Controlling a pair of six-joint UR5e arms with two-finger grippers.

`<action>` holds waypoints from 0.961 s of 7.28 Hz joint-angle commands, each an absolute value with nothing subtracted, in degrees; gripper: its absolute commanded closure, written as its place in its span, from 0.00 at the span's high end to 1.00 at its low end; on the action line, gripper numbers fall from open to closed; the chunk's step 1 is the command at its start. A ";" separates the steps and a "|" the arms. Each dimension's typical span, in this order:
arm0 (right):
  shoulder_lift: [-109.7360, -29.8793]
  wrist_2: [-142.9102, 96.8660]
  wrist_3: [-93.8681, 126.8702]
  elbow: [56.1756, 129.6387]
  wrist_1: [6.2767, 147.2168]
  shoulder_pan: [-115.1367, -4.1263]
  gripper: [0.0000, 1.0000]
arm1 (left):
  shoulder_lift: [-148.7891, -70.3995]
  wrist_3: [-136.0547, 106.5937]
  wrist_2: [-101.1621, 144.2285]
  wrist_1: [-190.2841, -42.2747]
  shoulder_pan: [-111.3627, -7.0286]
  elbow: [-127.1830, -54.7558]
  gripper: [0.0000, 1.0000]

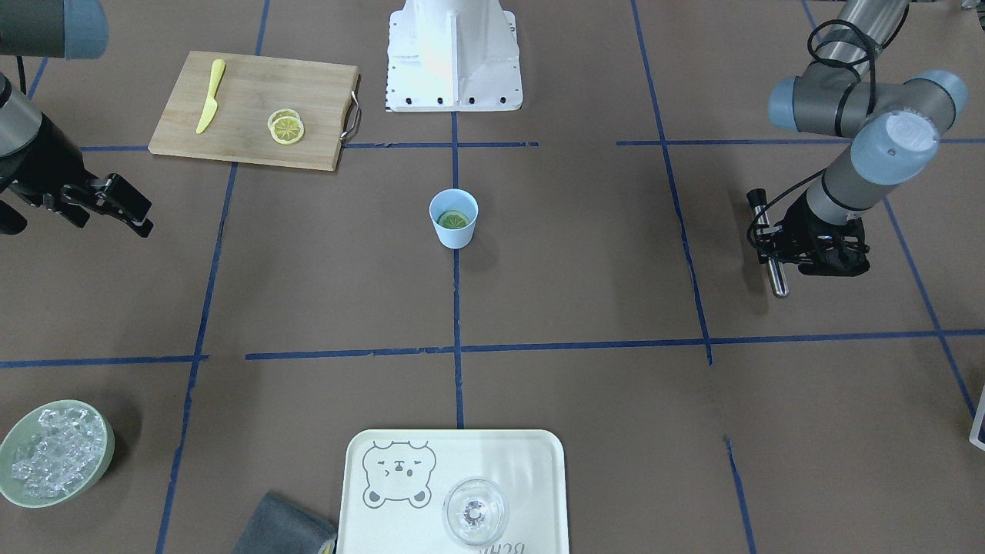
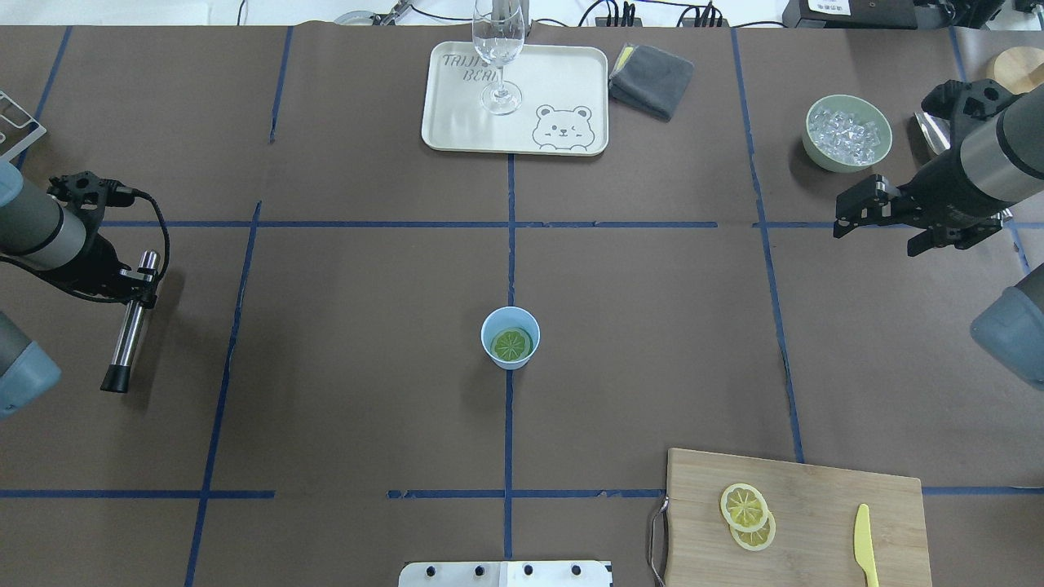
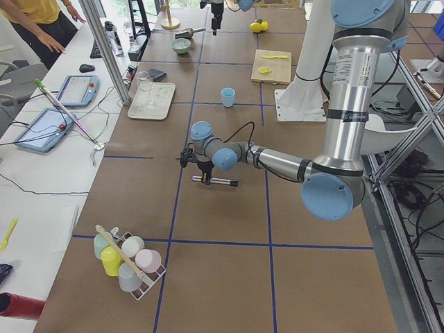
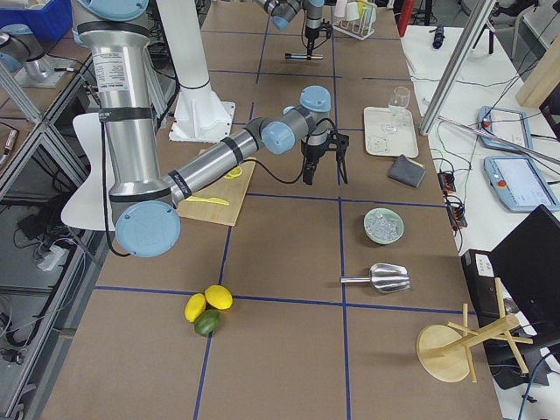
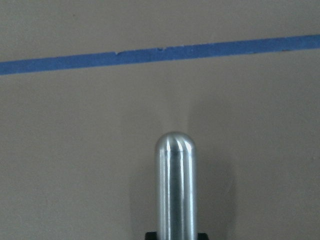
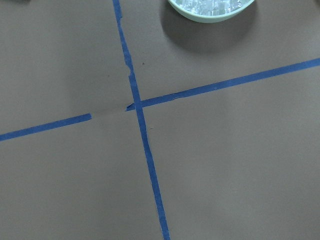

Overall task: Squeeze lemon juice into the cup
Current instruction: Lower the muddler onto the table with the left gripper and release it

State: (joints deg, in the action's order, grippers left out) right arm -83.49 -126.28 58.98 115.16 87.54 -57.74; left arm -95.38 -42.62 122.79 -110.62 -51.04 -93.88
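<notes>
Far on the left, our left gripper [image 2: 134, 281] had its jaws shut tight on a shiny metal stick [image 2: 129, 334]. The stick hung over the bare table, well apart from everything else. We think we held it there to set it down.

In the middle of the table stood the cup [image 2: 492, 322], upright and alone. One lemon slice [image 2: 512, 344] lay flat inside it, down near the bottom. So the lemon was in the right place, but it looked whole and not yet squashed.

At the far edge sat a tray [image 2: 457, 122] with a clear glass [image 2: 498, 49] on it. At the near right lay a cutting board [image 2: 832, 505] with two spare slices [image 2: 744, 505], one partly over the other, and a yellow knife [image 2: 864, 545] beside them.

Far right was a green bowl [image 2: 809, 143] of ice. Our right gripper [image 4: 325, 173] hung just beside it, jaws wide apart and holding nothing. We guess it waited out there to leave room for the stick.
</notes>
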 commanded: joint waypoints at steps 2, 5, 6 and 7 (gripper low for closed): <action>-83.76 -126.30 59.24 115.84 87.63 -57.74 1.00 | -95.19 -42.80 123.40 -110.48 -50.89 -93.17 0.00; -83.85 -126.30 59.15 115.66 87.54 -57.74 1.00 | -95.10 -42.80 123.40 -110.30 -50.89 -93.08 0.00; -83.85 -126.30 59.24 115.66 87.63 -57.74 1.00 | -95.10 -42.80 123.40 -110.39 -50.89 -92.47 0.00; -83.85 -126.30 59.24 115.58 87.54 -57.74 1.00 | -95.01 -42.80 123.40 -110.39 -50.98 -92.20 0.00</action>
